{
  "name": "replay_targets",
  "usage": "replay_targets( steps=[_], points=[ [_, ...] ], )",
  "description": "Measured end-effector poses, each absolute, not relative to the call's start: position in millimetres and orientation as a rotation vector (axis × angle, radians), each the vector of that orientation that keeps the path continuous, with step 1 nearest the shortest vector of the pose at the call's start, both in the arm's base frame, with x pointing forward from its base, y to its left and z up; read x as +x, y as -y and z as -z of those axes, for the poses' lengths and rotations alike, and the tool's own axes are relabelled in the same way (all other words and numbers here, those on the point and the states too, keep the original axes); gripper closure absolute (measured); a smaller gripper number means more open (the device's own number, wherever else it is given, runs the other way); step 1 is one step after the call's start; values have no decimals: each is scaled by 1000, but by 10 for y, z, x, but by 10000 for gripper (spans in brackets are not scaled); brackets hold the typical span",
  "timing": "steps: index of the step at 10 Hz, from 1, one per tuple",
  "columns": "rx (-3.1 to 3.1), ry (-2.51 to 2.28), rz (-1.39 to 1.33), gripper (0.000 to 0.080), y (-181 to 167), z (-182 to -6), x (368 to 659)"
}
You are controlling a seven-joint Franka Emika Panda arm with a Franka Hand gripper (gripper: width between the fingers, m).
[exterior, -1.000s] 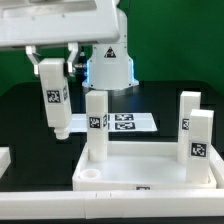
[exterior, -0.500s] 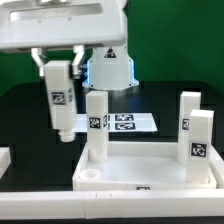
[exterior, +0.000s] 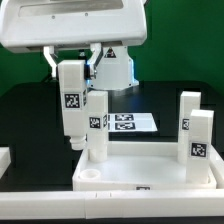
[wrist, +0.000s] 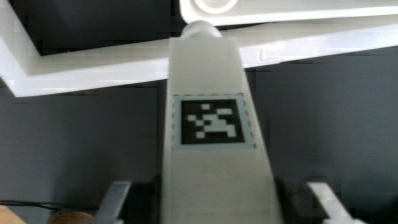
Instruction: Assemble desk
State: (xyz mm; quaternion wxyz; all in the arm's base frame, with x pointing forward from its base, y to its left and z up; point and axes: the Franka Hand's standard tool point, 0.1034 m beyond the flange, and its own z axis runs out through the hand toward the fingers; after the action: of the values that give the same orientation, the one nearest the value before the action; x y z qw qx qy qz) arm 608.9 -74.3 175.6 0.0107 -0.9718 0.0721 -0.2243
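Black table (exterior: 25, 115); fingers (wrist: 315, 203) clamp tagged white leg (exterior: 71, 100) above desk top (exterior: 150, 170); no legible txt.

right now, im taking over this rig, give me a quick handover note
Gripper: shut on a leg, held upright in the air, its tag showing.
Desk top: on the table with its rim up.
Three legs stand upright in it: one near the corner on the exterior view's left, two on the exterior view's right.
The socket in the front corner on the exterior view's left is empty.
Left: seat the held leg, probably in that socket. I cannot tell whether the standing legs are fully seated.
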Motion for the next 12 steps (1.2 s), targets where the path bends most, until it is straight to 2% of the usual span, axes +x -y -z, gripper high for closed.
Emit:
replay_targets(
  steps=[5,12],
  points=[
    [-3041,-224,696,515,702,-1581,6184],
    [-3056,-200,654,515,578,-1318,6107]
  ],
)
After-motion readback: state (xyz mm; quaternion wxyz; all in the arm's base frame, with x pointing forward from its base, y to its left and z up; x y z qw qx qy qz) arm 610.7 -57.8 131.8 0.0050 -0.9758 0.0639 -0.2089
